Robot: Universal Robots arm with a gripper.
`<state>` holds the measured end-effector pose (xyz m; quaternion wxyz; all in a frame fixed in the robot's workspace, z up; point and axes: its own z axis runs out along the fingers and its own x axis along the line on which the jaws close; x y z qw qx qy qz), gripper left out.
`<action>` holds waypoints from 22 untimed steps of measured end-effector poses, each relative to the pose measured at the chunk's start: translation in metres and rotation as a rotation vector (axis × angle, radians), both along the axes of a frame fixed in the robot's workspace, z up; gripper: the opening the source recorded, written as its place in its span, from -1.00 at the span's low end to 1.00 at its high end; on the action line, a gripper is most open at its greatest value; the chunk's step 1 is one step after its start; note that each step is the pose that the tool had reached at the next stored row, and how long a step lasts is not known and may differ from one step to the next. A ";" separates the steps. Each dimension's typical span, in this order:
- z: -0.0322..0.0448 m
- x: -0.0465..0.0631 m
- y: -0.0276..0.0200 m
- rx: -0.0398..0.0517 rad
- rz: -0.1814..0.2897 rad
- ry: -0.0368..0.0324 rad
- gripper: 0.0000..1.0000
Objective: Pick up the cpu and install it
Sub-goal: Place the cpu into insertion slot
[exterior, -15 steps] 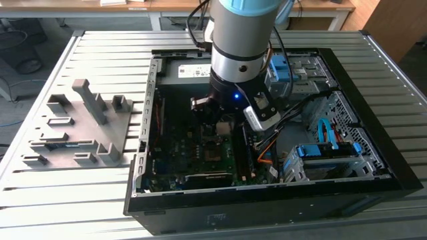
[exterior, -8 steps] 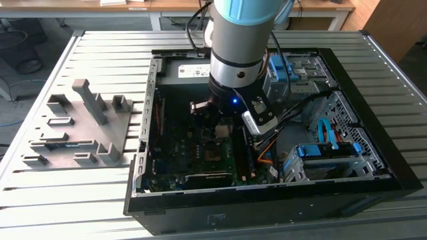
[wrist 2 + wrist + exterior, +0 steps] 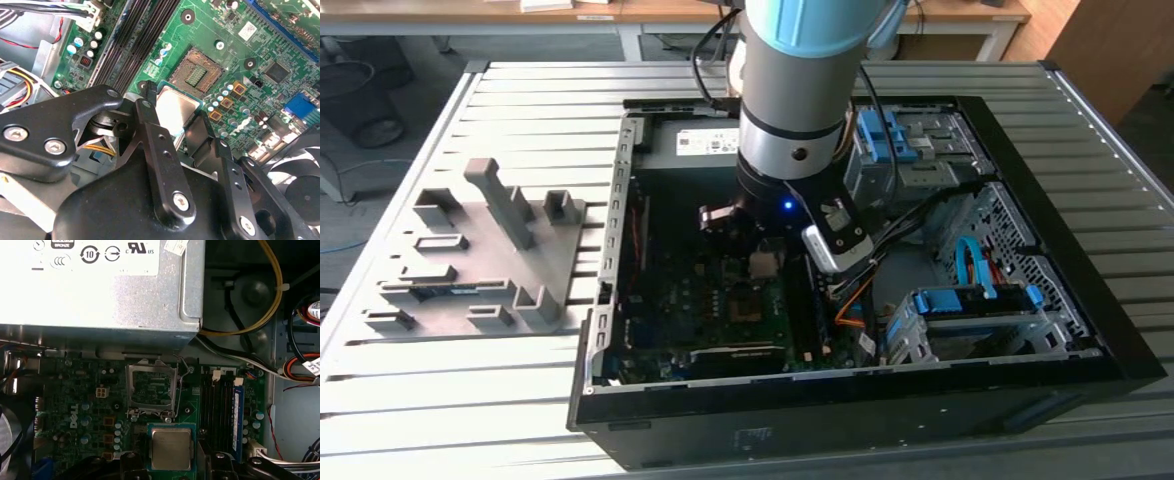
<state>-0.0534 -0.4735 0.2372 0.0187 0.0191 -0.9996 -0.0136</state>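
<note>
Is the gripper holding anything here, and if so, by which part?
Yes. The gripper holds the cpu by two opposite edges, clamped between its fingers, with the metal top uncovered, near the open socket.

Certification marks on power supply label (image 3: 90,255), white logo on motherboard (image 3: 65,390)

I count one robot arm (image 3: 794,90), one open computer case (image 3: 854,425), one grey tray (image 3: 574,250), one power supply box (image 3: 100,295), one socket (image 3: 151,388), one chip (image 3: 171,448), one memory stick (image 3: 238,415), and two blue drive brackets (image 3: 881,135), at one and four o'clock in the case.
</note>
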 end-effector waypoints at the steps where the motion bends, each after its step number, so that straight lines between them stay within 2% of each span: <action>1: 0.0000 0.000 0.0000 0.0001 0.000 0.0000 -0.06; 15: -0.0048 -0.005 -0.0001 0.0000 0.000 0.0000 -0.06; 22: -0.0117 -0.008 -0.0001 0.0001 0.000 -0.0001 -0.06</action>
